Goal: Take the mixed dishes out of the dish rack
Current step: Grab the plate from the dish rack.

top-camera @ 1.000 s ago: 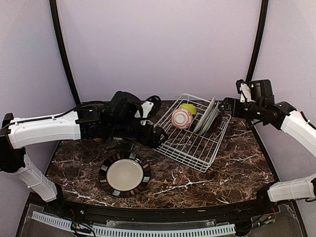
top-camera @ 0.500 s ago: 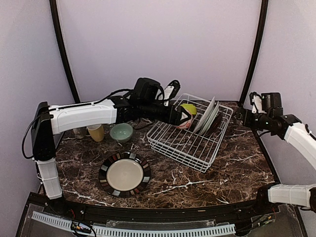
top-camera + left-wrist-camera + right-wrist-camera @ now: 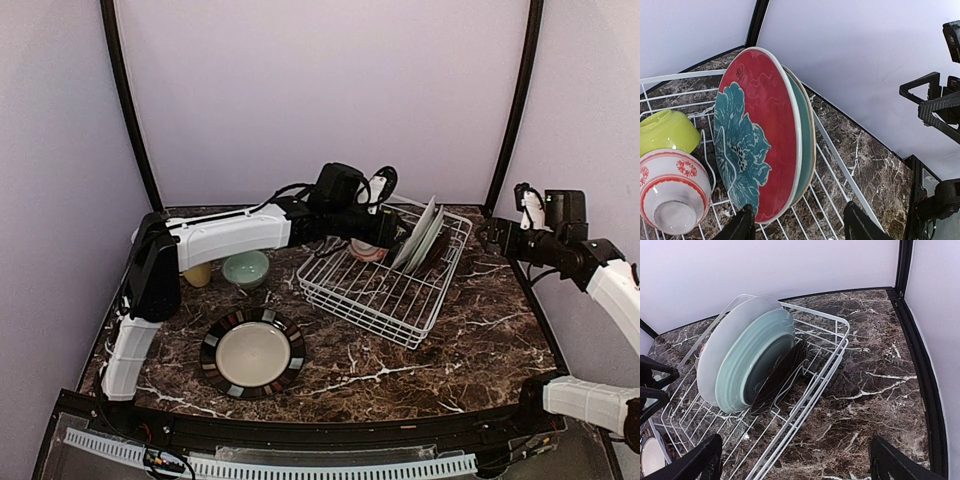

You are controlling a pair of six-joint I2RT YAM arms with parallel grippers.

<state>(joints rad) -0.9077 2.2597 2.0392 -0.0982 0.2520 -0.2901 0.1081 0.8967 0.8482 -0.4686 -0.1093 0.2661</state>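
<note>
The white wire dish rack (image 3: 385,300) stands at the back right of the table. In it several plates (image 3: 424,236) stand on edge and a pink-striped bowl (image 3: 362,251) lies beside them. My left gripper (image 3: 396,233) is open over the rack, next to the plates. Its wrist view shows the red floral plate (image 3: 760,135) with a pale-green plate (image 3: 805,131) behind it, a lime bowl (image 3: 665,131), the pink-striped bowl (image 3: 672,192), and the open gripper (image 3: 797,227) empty. My right gripper (image 3: 490,237) is open beyond the rack's right side. In its own view it (image 3: 795,465) faces the plates' backs (image 3: 752,365).
On the table left of the rack are a mint bowl (image 3: 245,268), a beige mug (image 3: 197,273) and a black-rimmed plate (image 3: 252,353) near the front. A dark plate (image 3: 782,375) leans behind the pale-green one. The rack's rim (image 3: 825,365) lies between my right gripper and the plates.
My left arm has swung from the table's left side over the rack, up to the plates. My right arm has drawn back a little to the right.
</note>
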